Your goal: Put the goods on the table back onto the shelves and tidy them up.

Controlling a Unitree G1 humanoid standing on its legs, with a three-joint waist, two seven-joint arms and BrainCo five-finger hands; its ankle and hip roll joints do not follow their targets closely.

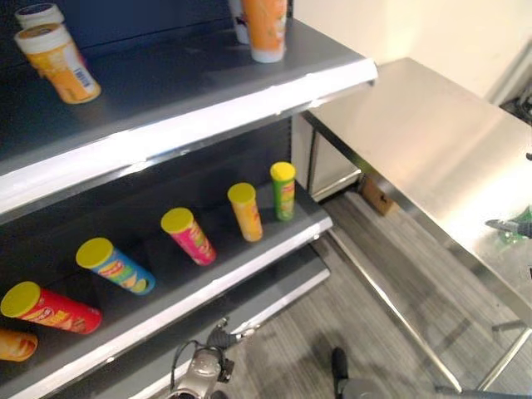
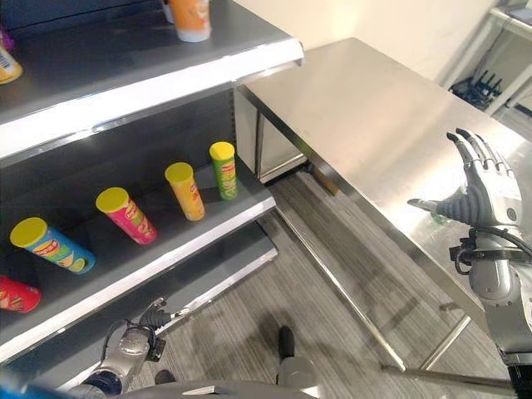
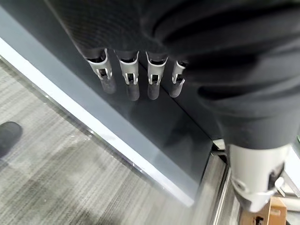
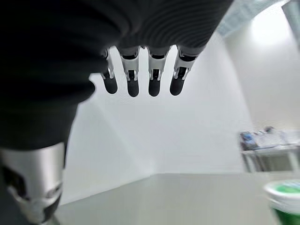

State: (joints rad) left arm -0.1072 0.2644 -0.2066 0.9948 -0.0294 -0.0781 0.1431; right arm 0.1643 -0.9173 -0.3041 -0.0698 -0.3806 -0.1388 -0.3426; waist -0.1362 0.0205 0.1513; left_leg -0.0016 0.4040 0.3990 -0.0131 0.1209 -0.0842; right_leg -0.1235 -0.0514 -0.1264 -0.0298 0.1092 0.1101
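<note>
Down by the bottom shelf, the left hand (image 3: 136,75) hangs empty with straight fingers. The right hand (image 2: 478,187) is raised over the table's (image 2: 374,108) near edge, fingers spread, and the green-lidded tub (image 4: 285,199) stands just beside it, so that arm is nearer.

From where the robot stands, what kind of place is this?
Probably a mock shop or retail test area: dark metal shelves stocked with yellow-lidded snack tubes and orange bottles, beside a bare stainless steel table on grey carpet.
</note>
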